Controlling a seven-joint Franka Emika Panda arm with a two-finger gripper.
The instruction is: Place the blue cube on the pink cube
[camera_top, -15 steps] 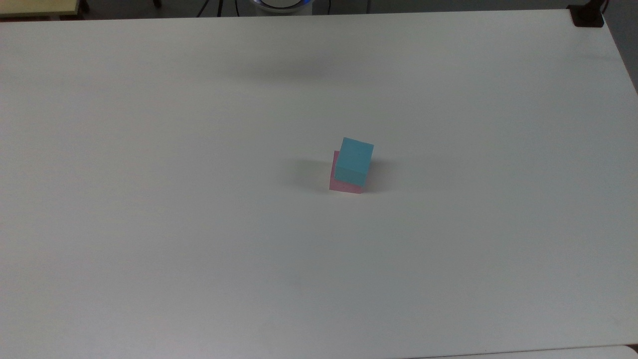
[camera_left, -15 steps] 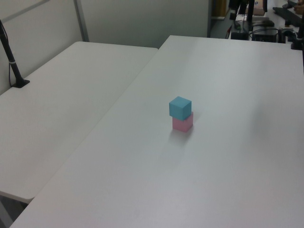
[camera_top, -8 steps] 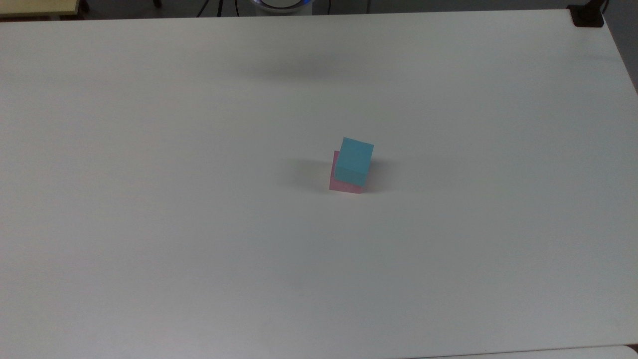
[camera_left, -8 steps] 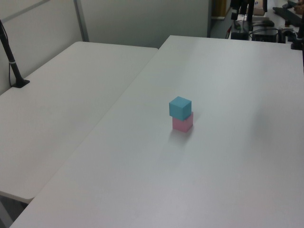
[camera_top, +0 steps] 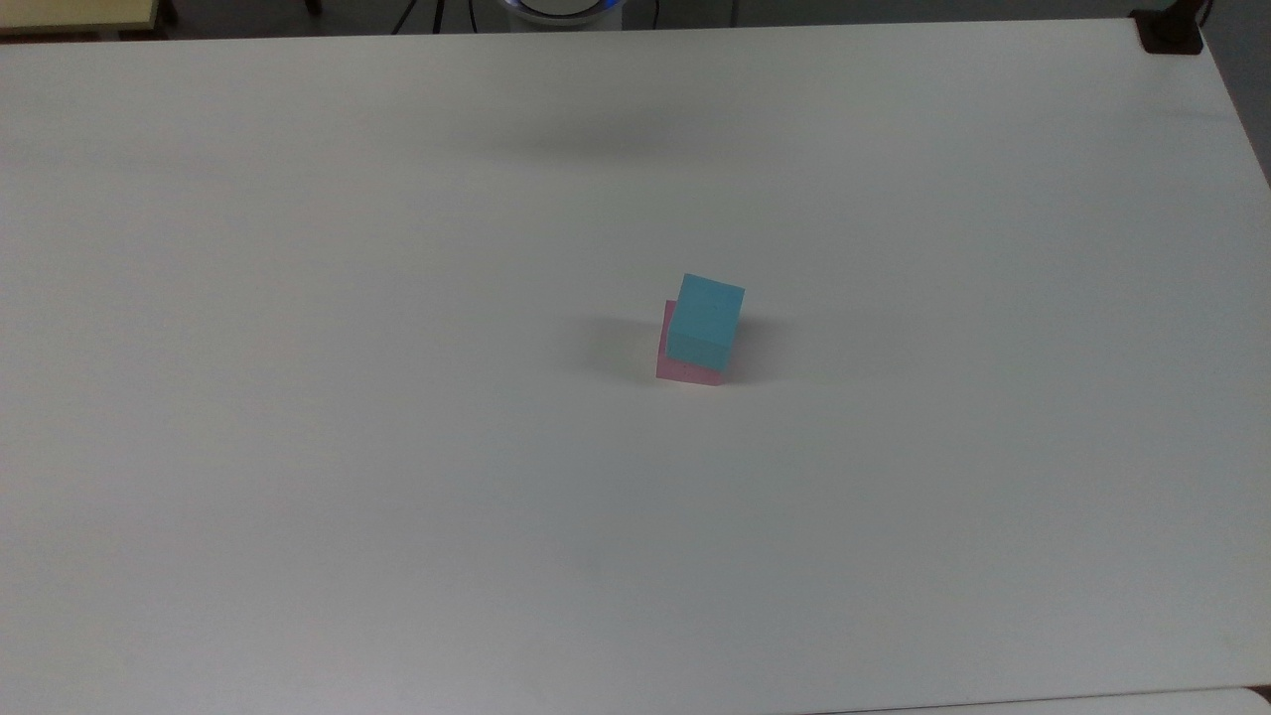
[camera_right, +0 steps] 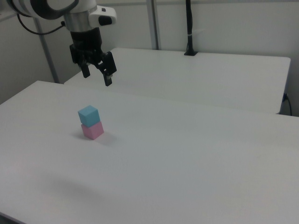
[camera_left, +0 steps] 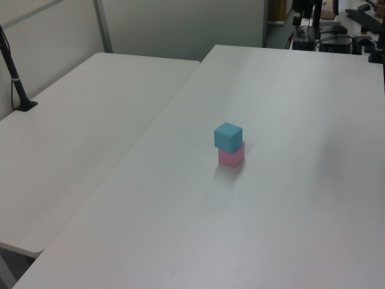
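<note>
The blue cube (camera_top: 707, 316) (camera_left: 228, 136) (camera_right: 88, 115) rests on top of the pink cube (camera_top: 685, 369) (camera_left: 231, 156) (camera_right: 93, 130), turned a little against it, near the middle of the white table (camera_top: 397, 447). In the right view my gripper (camera_right: 96, 75) hangs high above the table, up and slightly right of the stack. Its two dark fingers are spread apart with nothing between them.
A second white table (camera_left: 72, 138) adjoins on the left view's left, with a black post (camera_left: 15, 78) clamped to it. A black clamp (camera_top: 1170, 30) sits at the top view's far right corner. The robot base (camera_top: 561, 8) stands at the far edge.
</note>
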